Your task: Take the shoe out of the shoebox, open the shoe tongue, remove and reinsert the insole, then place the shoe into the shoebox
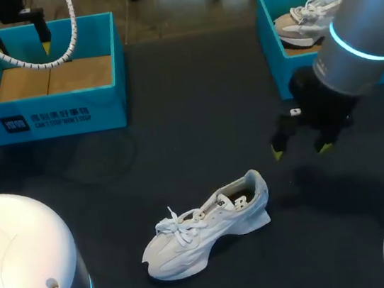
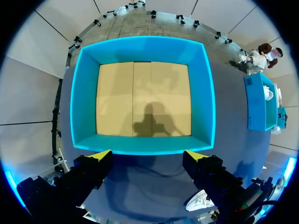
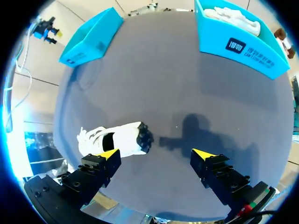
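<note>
Head view puts the white shoe (image 1: pixel 204 232) low in the middle of the frame. It sits sole down on the dark tabletop (image 1: pixel 195 115), toe toward the lower left and heel toward the right, with the collar gaping upward. I judge it light, with a soft upper that will buckle if pinched and loose laces that could snag. The heel collar or the firmer sole edge looks like the safest place to take hold.

My right arm's jaws hang above the tabletop, right of and beyond the heel, spread wide and holding nothing. In the right wrist view the shoe (image 3: pixel 117 140) lies just ahead of one of its fingers.

My left arm's jaws are also wide open and empty, over the empty shoebox (image 1: pixel 59 112) at upper left, whose walls I must clear on the return. A second shoebox (image 1: pixel 272 54) at upper right holds another shoe (image 1: pixel 306 17).

Bare tabletop surrounds the shoe. Only the white arm base (image 1: pixel 22 261) at lower left crowds the toe.
</note>
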`<state>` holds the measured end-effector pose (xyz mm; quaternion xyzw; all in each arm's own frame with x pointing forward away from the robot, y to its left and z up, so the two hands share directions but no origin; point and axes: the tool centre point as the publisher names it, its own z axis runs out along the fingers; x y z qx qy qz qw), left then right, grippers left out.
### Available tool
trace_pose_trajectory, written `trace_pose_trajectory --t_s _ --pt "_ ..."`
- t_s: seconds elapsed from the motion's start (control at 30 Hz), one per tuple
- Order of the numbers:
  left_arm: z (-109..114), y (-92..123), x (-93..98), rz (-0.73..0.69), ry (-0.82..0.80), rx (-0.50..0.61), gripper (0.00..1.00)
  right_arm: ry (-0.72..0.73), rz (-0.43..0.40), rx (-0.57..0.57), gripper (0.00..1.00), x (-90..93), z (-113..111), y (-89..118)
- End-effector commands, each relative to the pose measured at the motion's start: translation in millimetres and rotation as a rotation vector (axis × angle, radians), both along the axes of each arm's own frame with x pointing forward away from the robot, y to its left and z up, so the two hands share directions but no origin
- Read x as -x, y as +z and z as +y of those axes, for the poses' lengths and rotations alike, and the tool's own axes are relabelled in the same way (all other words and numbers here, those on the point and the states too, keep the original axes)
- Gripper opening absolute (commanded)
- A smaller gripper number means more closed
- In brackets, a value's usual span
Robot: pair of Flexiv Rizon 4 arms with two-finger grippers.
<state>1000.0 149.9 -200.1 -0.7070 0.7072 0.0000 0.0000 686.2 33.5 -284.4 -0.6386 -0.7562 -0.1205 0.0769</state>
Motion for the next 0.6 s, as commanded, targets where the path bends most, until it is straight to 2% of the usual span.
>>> trace_pose_trajectory --t_s 0.03,0.07,0.13,0.23,0.33,0.6 --pt "0.0 0.0 0.0 0.0 0.0 0.0 1.0 0.104 -0.096 -0.273 1.0 2.8 -22.6 -7.6" --pt "0.0 0.0 0.0 0.0 0.0 0.0 1.0 0.12 -0.116 -0.304 1.0 2.8 -28.0 -9.7" --pt "0.0 0.0 0.0 0.0 0.0 0.0 1.0 0.18 -0.176 -0.437 1.0 3.9 -46.4 -14.4" --pt "0.0 0.0 0.0 0.0 0.0 0.0 1.0 0.226 -0.196 -0.486 1.0 0.0 -59.3 -20.5" --pt "0.0 0.0 0.0 0.0 0.0 0.0 1.0 0.418 -0.242 -0.62 1.0 -1.0 -61.0 -23.8" --pt "0.0 0.0 0.0 0.0 0.0 0.0 1.0 0.418 -0.242 -0.62 1.0 -1.0 -61.0 -23.8"
